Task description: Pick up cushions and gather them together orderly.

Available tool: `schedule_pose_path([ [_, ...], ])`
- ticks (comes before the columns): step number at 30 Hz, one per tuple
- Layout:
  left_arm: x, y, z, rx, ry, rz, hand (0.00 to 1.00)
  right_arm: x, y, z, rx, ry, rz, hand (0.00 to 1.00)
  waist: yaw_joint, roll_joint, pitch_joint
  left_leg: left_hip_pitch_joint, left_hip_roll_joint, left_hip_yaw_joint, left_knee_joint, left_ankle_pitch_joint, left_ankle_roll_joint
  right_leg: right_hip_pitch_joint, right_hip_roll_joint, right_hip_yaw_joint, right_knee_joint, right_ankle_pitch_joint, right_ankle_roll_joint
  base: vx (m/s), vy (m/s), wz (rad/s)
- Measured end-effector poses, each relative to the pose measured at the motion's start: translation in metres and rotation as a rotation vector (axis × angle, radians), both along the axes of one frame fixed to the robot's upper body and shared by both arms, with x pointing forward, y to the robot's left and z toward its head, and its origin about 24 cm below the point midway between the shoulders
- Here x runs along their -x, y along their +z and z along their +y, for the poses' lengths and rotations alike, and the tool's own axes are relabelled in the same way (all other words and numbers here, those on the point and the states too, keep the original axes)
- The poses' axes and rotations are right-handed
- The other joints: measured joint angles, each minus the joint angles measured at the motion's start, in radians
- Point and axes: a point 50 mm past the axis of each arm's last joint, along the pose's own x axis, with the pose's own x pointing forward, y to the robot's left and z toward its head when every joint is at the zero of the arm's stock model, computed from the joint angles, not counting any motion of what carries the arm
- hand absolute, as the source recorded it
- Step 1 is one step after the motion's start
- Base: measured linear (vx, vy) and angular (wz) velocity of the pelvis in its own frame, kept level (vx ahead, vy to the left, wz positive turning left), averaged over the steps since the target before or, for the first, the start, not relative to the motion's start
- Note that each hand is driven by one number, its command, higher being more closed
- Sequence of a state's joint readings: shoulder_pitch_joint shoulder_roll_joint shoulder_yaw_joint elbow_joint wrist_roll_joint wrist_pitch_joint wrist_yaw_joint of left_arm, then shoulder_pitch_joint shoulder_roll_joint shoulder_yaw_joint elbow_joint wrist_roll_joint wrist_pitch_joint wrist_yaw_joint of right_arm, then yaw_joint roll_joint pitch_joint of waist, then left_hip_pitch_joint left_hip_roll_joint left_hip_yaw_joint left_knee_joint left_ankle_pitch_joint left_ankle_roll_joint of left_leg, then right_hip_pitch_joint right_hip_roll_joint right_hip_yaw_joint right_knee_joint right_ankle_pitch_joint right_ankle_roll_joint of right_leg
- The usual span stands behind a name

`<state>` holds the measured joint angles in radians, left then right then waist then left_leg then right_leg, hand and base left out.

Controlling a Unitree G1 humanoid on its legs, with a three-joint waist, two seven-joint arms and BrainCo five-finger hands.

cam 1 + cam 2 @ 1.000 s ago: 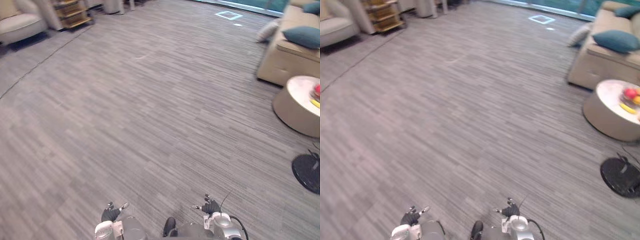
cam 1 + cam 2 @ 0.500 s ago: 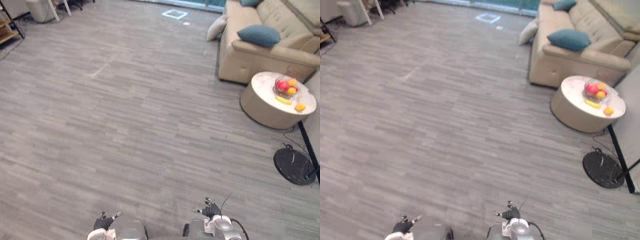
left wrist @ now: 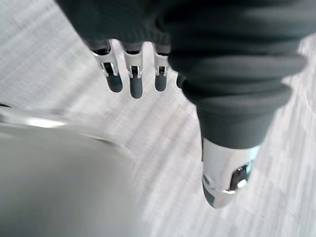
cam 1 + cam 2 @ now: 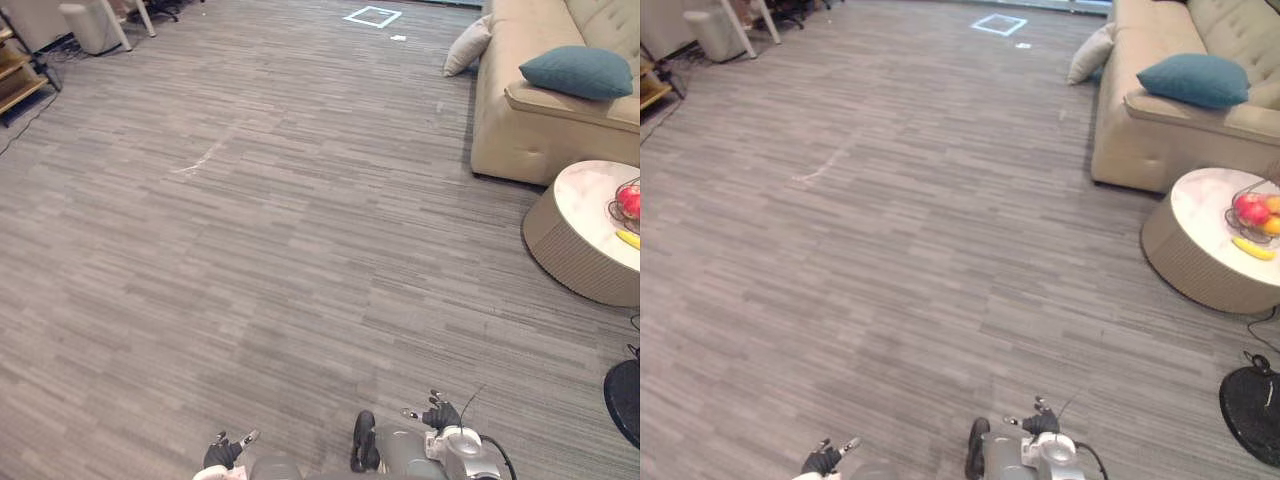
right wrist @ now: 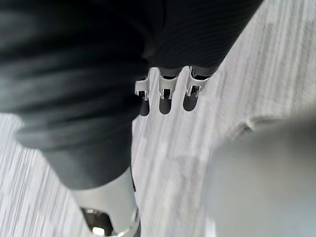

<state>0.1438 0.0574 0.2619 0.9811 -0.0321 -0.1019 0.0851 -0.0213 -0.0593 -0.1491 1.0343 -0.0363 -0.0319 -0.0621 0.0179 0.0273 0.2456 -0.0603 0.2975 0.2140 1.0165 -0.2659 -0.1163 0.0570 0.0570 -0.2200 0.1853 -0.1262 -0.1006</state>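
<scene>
Teal cushion [image 4: 577,71] on sofa [image 4: 530,130]; left hand [image 3: 132,81], right hand [image 5: 168,94] — empty

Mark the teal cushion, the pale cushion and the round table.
teal cushion [image 4: 1193,80], right eye view, its middle.
pale cushion [image 4: 1090,53], right eye view, its middle.
round table [image 4: 1188,268], right eye view, ribbed side wall.

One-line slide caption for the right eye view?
Left hand and right hand open, high over the floor; teal cushion on the sofa, pale cushion against its front.
</scene>
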Motion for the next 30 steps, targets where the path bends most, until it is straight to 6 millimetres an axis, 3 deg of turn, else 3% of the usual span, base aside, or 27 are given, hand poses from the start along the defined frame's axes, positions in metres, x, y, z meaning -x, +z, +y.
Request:
schedule_pose_path([
  [1, 0.000, 0.001, 0.004, -0.014, -0.007, -0.004, 0.00, 0.000, -0.001, 0.005, -0.011, 0.006, 0.008, 0.00, 0.017, -0.023, 0.003, -0.066, -0.036, 0.036, -0.126, -0.036, 0.014, 0.067, -0.005, 0.040, -0.055, 0.000, 0.001, 0.55, -0.052, -0.84],
  [3, -0.002, 0.002, 0.004, -0.015, -0.007, -0.013, 0.00, -0.003, -0.001, 0.008, -0.017, 0.005, 0.000, 0.00, 0.036, -0.032, 0.010, -0.155, -0.091, 0.003, -0.326, -0.037, 0.024, 0.117, -0.011, 0.089, -0.109, -0.005, 0.009, 0.58, 0.023, -0.89],
  [4, -0.003, 0.002, 0.004, -0.010, 0.002, -0.018, 0.00, -0.003, -0.001, 0.009, -0.013, 0.002, 0.001, 0.00, 0.043, -0.034, 0.022, -0.198, -0.148, -0.072, -0.563, 0.030, 0.006, 0.158, -0.024, 0.113, -0.142, -0.024, 0.028, 0.46, 0.161, -0.67],
  [5, -0.001, 0.002, 0.003, -0.010, 0.001, -0.010, 0.00, -0.001, -0.001, 0.007, -0.006, -0.002, 0.006, 0.00, 0.045, -0.025, 0.026, -0.212, -0.168, -0.109, -0.756, 0.100, -0.011, 0.197, -0.028, 0.130, -0.167, -0.050, 0.040, 0.54, 0.264, -0.61],
  [7, 0.000, 0.001, 0.000, -0.008, -0.008, -0.003, 0.00, 0.002, -0.002, 0.005, 0.005, -0.007, 0.012, 0.00, 0.048, -0.014, 0.026, -0.229, -0.161, -0.108, -0.827, 0.154, -0.014, 0.241, -0.027, 0.151, -0.173, -0.092, 0.059, 0.44, 0.258, -0.45],
  [8, 0.009, 0.000, 0.006, -0.021, -0.006, 0.022, 0.00, 0.006, -0.004, 0.010, -0.007, -0.011, 0.024, 0.00, 0.063, -0.034, 0.005, -0.233, -0.169, -0.081, -0.769, 0.268, 0.016, 0.263, -0.062, 0.183, -0.148, -0.148, 0.077, 0.46, 0.239, -0.50],
  [9, 0.010, 0.001, 0.010, -0.032, -0.007, 0.023, 0.00, 0.009, -0.005, 0.014, -0.018, -0.012, 0.033, 0.00, 0.063, -0.056, -0.004, -0.246, -0.179, -0.072, -0.738, 0.268, 0.018, 0.255, -0.077, 0.190, -0.120, -0.164, 0.075, 0.71, 0.315, -0.58],
  [10, 0.007, 0.002, 0.012, -0.040, -0.010, 0.017, 0.00, 0.010, -0.006, 0.020, -0.035, -0.011, 0.029, 0.00, 0.064, -0.082, -0.018, -0.274, -0.188, -0.068, -0.653, 0.247, 0.051, 0.219, -0.095, 0.203, -0.021, -0.181, 0.065, 0.48, 0.179, -0.39],
  [11, 0.007, 0.002, 0.013, -0.041, -0.009, 0.017, 0.00, 0.011, -0.006, 0.022, -0.039, -0.009, 0.030, 0.00, 0.066, -0.084, -0.019, -0.273, -0.189, -0.064, -0.637, 0.237, 0.066, 0.201, -0.100, 0.206, 0.025, -0.182, 0.067, 0.74, 0.290, -0.60],
  [12, 0.009, 0.002, 0.019, -0.055, -0.013, 0.028, 0.00, 0.009, -0.006, 0.025, -0.045, -0.007, 0.021, 0.00, 0.070, -0.113, -0.020, -0.223, -0.212, -0.021, -0.609, 0.165, 0.098, 0.090, -0.149, 0.211, 0.328, -0.178, 0.123, 0.60, 0.262, -0.42],
  [13, 0.009, 0.002, 0.020, -0.059, -0.016, 0.033, 0.00, 0.009, -0.006, 0.025, -0.046, -0.006, 0.020, 0.00, 0.069, -0.120, -0.018, -0.197, -0.224, -0.009, -0.610, 0.145, 0.103, 0.054, -0.170, 0.209, 0.437, -0.152, 0.161, 0.70, 0.306, -0.39],
  [14, 0.011, 0.002, 0.021, -0.064, -0.033, 0.045, 0.00, 0.009, -0.005, 0.022, -0.041, -0.004, 0.018, 0.00, 0.062, -0.122, -0.014, -0.114, -0.253, 0.002, -0.612, 0.090, 0.117, -0.024, -0.230, 0.185, 0.661, -0.008, 0.209, 0.68, 0.264, -0.07],
  [15, 0.011, 0.002, 0.019, -0.065, -0.047, 0.049, 0.00, 0.008, -0.005, 0.018, -0.032, -0.005, 0.014, 0.00, 0.044, -0.110, -0.006, -0.028, -0.266, 0.005, -0.622, 0.045, 0.127, -0.063, -0.283, 0.113, 0.811, 0.004, 0.167, 0.57, 0.217, -0.03],
  [17, 0.010, 0.001, 0.017, -0.063, -0.054, 0.049, 0.00, 0.006, -0.003, 0.015, -0.022, 0.008, 0.004, 0.00, 0.035, -0.095, -0.013, 0.092, -0.265, 0.005, -0.686, 0.010, 0.129, -0.137, -0.306, 0.011, 0.876, -0.053, 0.106, 0.55, 0.148, -0.06],
  [18, 0.007, 0.002, 0.016, -0.067, -0.069, 0.044, 0.00, 0.002, -0.002, 0.014, -0.011, 0.027, -0.011, 0.00, 0.026, -0.089, -0.011, 0.157, -0.255, 0.011, -0.741, 0.006, 0.134, -0.199, -0.305, -0.068, 0.835, -0.108, 0.105, 0.52, 0.107, -0.10],
  [21, 0.003, 0.002, 0.014, -0.064, -0.081, 0.035, 0.00, -0.006, 0.002, 0.010, 0.003, 0.034, -0.032, 0.00, 0.017, -0.077, -0.004, 0.253, -0.236, 0.037, -0.813, -0.006, 0.118, -0.299, -0.288, -0.203, 0.613, -0.136, 0.117, 0.53, 0.025, -0.14],
  [22, 0.002, 0.001, 0.013, -0.061, -0.087, 0.038, 0.00, -0.010, 0.004, 0.009, 0.006, 0.039, -0.046, 0.00, 0.014, -0.069, 0.000, 0.305, -0.231, 0.047, -0.843, -0.019, 0.105, -0.347, -0.249, -0.230, 0.418, -0.098, 0.124, 0.79, -0.011, -0.12],
  [23, 0.002, 0.001, 0.012, -0.058, -0.090, 0.044, 0.00, -0.015, 0.006, 0.009, 0.004, 0.042, -0.065, 0.00, -0.002, -0.065, 0.003, 0.356, -0.234, 0.043, -0.881, -0.026, 0.095, -0.367, -0.185, -0.191, 0.183, -0.008, 0.147, 0.82, -0.030, -0.03],
  [24, 0.001, 0.001, 0.012, -0.059, -0.091, 0.043, 0.00, -0.016, 0.007, 0.010, 0.002, 0.045, -0.071, 0.00, -0.009, -0.066, 0.003, 0.368, -0.236, 0.036, -0.885, -0.029, 0.091, -0.370, -0.164, -0.160, 0.114, 0.025, 0.157, 0.75, -0.085, 0.30],
  [25, 0.003, 0.001, 0.014, -0.064, -0.093, 0.047, 0.00, -0.016, 0.007, 0.011, -0.008, 0.044, -0.077, 0.00, -0.021, -0.074, 0.001, 0.400, -0.250, 0.004, -0.868, -0.045, 0.067, -0.378, -0.126, -0.044, 0.038, 0.099, 0.150, 0.77, -0.132, 0.66],
  [26, -0.004, 0.002, 0.010, -0.060, -0.102, 0.030, 0.00, -0.019, 0.009, 0.006, -0.003, 0.029, -0.087, 0.00, -0.035, -0.064, 0.000, 0.397, -0.230, -0.048, -0.759, -0.067, 0.064, -0.376, -0.107, 0.044, 0.121, 0.197, 0.048, 0.77, -0.169, 0.72],
  [27, -0.006, 0.002, 0.009, -0.059, -0.106, 0.024, 0.00, -0.019, 0.009, 0.004, -0.003, 0.017, -0.090, 0.00, -0.036, -0.049, 0.001, 0.382, -0.217, -0.062, -0.704, -0.067, 0.063, -0.376, -0.107, 0.036, 0.159, 0.171, 0.028, 0.73, -0.186, 0.78],
  [28, -0.011, 0.001, -0.002, -0.032, -0.105, 0.005, 0.00, -0.016, 0.009, -0.004, 0.009, -0.012, -0.085, 0.00, -0.037, -0.002, -0.010, 0.302, -0.170, -0.088, -0.488, -0.023, 0.021, -0.348, -0.103, -0.020, 0.207, 0.096, 0.019, 0.84, -0.229, 0.57],
  [29, -0.012, 0.000, -0.008, -0.008, -0.072, -0.004, 0.00, -0.016, 0.009, -0.006, 0.012, -0.017, -0.081, 0.00, -0.033, 0.030, -0.006, 0.210, -0.100, -0.071, -0.255, 0.089, -0.009, -0.293, -0.078, -0.027, 0.210, 0.041, 0.007, 0.70, -0.177, 0.45],
  [30, -0.011, 0.000, -0.010, 0.000, -0.060, -0.006, 0.00, -0.014, 0.009, -0.007, 0.016, -0.020, -0.074, 0.00, -0.031, 0.038, -0.006, 0.171, -0.062, -0.044, -0.166, 0.093, -0.015, -0.266, -0.061, -0.027, 0.200, 0.024, 0.002, 0.84, -0.187, 0.08],
])
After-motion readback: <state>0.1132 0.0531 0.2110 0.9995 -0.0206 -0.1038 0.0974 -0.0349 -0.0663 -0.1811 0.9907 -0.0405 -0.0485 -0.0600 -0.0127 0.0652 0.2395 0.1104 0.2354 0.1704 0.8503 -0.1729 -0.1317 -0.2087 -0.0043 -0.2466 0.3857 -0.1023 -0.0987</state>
